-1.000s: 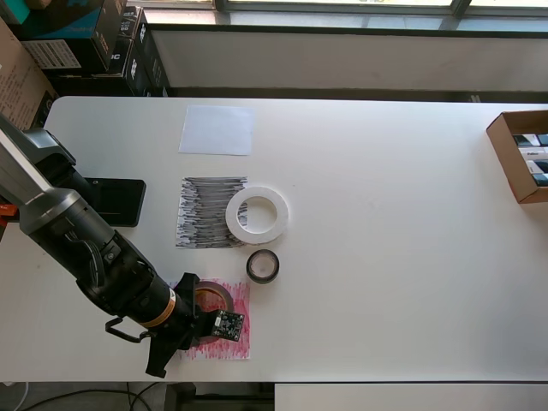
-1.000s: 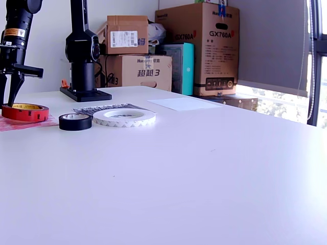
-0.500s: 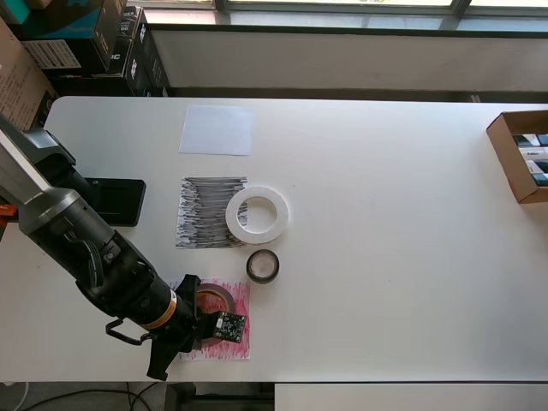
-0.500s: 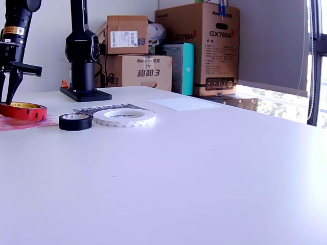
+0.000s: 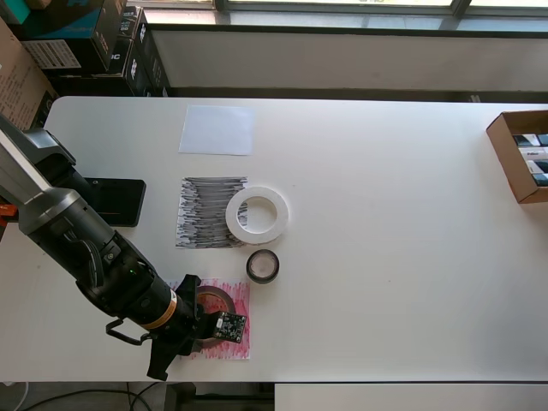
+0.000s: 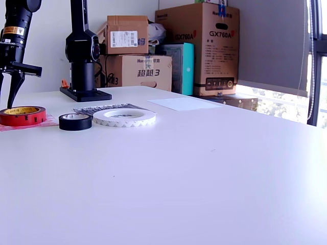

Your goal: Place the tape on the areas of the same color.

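A: Hand (image 6: 9, 84) sits above the red roll (image 6: 22, 116), fingers spread, nothing clamped between them. One finger (image 6: 17, 88) hangs over the roll's far rim; the other is cut off at the exterior view's left edge.

B: Roll down on paper?

A: Yes. Flat on the red sheet (image 5: 236, 336), looks released. In the overhead view the hand (image 5: 199, 324) and its little circuit board cover much of the roll (image 5: 216, 298), so how well it's centred I can't tell.

B: So the step is the retreat?

A: My read, yes. Best done straight up, fingers kept wide, so neither tip catches the rim and drags the roll off the sheet. No sideways swing until the tips are above the roll's top.

B: Others?

A: Black roll (image 5: 263, 266) on bare bench (image 5: 385, 257), just beside the red sheet's upper right corner in the overhead view, near the black sheet (image 5: 201, 214) but not on it. White ring (image 5: 257, 214) overlaps the black sheet's right edge, wrong area. White sheet (image 5: 217, 130) is further up, well apart, empty.

B: Risk?

A: Black roll is close to the retreat path, so lift first, then travel. It's small and light, probably slides if nudged.
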`<state>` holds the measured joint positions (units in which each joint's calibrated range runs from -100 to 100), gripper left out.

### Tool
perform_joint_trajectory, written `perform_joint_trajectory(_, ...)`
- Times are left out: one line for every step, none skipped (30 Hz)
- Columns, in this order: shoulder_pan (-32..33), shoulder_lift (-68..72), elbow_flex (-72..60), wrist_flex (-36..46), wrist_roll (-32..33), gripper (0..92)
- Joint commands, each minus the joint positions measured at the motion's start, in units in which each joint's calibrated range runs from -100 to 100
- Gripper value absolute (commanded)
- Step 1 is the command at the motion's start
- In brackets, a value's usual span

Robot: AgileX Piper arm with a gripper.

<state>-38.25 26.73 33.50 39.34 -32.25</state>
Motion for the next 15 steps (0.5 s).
perform_joint_trajectory(0.1, 0.5, 0.4, -0.1, -1.9, 39.8)
perform_joint_trajectory(0.1, 0.5, 0.5, -0.1, -2.5, 41.0)
perform_joint_trajectory(0.1, 0.5, 0.6, -0.1, -2.5, 42.2)
perform_joint_trajectory(0.1, 0.5, 0.5, -0.1, -2.5, 42.9)
perform_joint_trajectory(0.1, 0.5, 0.5, -0.1, -2.5, 43.2)
perform_joint_trajectory(0.1, 0.3, 0.4, -0.1, -2.3, 43.1)
perform_joint_trajectory(0.1, 0.0, 0.3, -0.1, -2.2, 42.9)
perform_joint_trajectory(0.1, -0.2, 0.3, -0.1, -2.1, 43.0)
perform_joint_trajectory(0.1, -0.3, 0.2, -0.1, -2.1, 43.0)
perform_joint_trajectory(0.1, -0.6, 0.0, -0.1, -2.0, 43.0)
perform_joint_trajectory(0.1, -1.2, -0.6, 0.1, -2.0, 42.9)
perform_joint_trajectory(0.1, -1.8, -1.2, 0.4, -2.0, 42.9)
perform_joint_trajectory(0.1, -2.7, -1.7, 0.6, -1.9, 42.9)
perform_joint_trajectory(0.1, -3.4, -2.1, 0.7, -1.8, 42.9)
perform_joint_trajectory(0.1, -4.3, -2.6, 0.7, -1.8, 42.9)
